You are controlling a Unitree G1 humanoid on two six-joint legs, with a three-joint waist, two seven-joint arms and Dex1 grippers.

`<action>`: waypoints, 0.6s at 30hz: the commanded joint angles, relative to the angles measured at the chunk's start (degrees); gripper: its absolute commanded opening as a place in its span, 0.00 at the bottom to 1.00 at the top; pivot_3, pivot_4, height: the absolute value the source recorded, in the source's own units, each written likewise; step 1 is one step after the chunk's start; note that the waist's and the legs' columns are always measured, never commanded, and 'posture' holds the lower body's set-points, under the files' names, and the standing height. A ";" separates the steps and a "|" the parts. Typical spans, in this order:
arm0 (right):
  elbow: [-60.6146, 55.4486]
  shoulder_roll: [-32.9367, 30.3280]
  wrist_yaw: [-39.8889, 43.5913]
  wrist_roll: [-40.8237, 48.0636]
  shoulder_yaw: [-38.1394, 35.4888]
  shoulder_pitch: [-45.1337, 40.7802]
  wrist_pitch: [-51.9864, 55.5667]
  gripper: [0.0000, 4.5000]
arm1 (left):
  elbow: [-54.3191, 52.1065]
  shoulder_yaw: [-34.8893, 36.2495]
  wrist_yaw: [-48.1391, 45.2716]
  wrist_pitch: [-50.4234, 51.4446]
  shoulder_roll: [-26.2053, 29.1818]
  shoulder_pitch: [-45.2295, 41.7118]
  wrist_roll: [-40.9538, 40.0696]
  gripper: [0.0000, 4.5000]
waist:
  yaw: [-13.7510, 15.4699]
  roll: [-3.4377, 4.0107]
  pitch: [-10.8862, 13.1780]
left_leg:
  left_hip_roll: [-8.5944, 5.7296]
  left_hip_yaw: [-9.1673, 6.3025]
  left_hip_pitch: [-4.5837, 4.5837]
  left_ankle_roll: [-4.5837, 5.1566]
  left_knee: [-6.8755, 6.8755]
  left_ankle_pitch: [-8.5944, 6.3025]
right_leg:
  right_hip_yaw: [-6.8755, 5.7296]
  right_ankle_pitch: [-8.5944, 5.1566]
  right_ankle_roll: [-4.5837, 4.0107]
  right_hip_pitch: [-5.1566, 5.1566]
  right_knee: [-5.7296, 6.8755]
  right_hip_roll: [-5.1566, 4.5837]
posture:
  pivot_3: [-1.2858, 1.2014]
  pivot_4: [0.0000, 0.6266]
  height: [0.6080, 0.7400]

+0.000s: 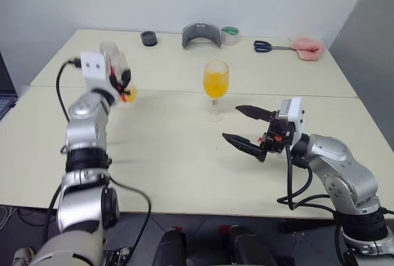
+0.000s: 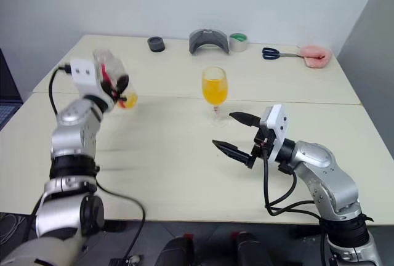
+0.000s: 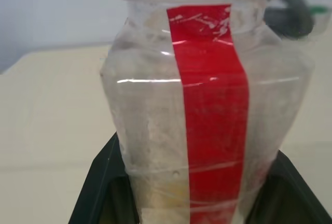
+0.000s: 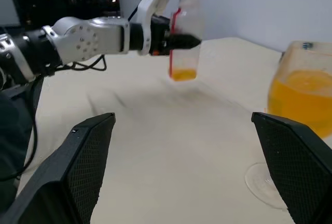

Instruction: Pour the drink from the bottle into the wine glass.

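At the frame's left, your left end effector [image 1: 120, 81] clamps the nearly empty bottle [image 1: 117, 69]; the right end effector [image 1: 246, 127] stands apart. The wine glass [image 1: 215, 81] looks filled, so next set the bottle on the bench [image 1: 178, 155].

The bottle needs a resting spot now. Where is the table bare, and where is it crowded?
Bare: the table between the bottle in the left gripper and the wine glass. Crowded: the far edge, with tape rolls and scissors.

Left fingers [image 4: 181, 41] clamped on the bottle, right fingers [image 1: 246, 144] spread wide, arms apart.
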 commanded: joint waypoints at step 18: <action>-0.90 2.86 -2.24 -1.67 0.58 -1.71 -0.83 1.00 | 4.35 -1.53 -8.67 -13.03 -0.22 -0.66 -5.45 0.41 | 0.88 -0.15 -0.09 | -0.01 -0.03 0.02 0.02 -0.03 -0.01 | -0.02 0.00 0.00 0.05 -0.03 0.07 | 0.52 0.24 1.00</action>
